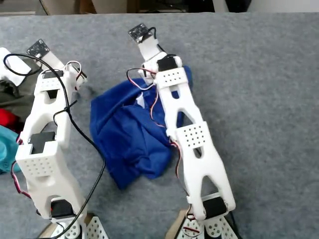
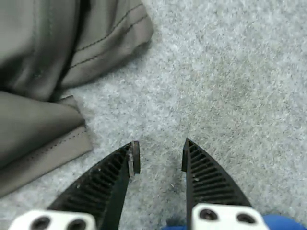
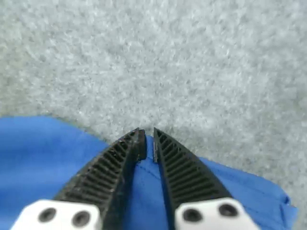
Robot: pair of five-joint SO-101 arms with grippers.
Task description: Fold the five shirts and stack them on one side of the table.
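Observation:
A crumpled blue shirt (image 1: 129,134) lies in the middle of the grey table, partly under my right arm (image 1: 174,99). My right gripper (image 3: 148,140) points down at the far edge of the blue shirt (image 3: 43,158), its fingers pressed almost together on the cloth's hem. My left gripper (image 2: 160,155) hangs open over bare table, nothing between its fingers. A grey-brown shirt (image 2: 43,57) lies bunched just beyond it. My left arm (image 1: 47,124) stands left of the blue shirt.
At the table's left edge lie a dark shirt (image 1: 7,89), a red one (image 1: 6,117) and a teal one (image 1: 6,148), with a white object (image 1: 14,64) behind them. A black cable (image 1: 84,134) runs beside the left arm. Bare grey felt (image 1: 259,99) spreads to the right.

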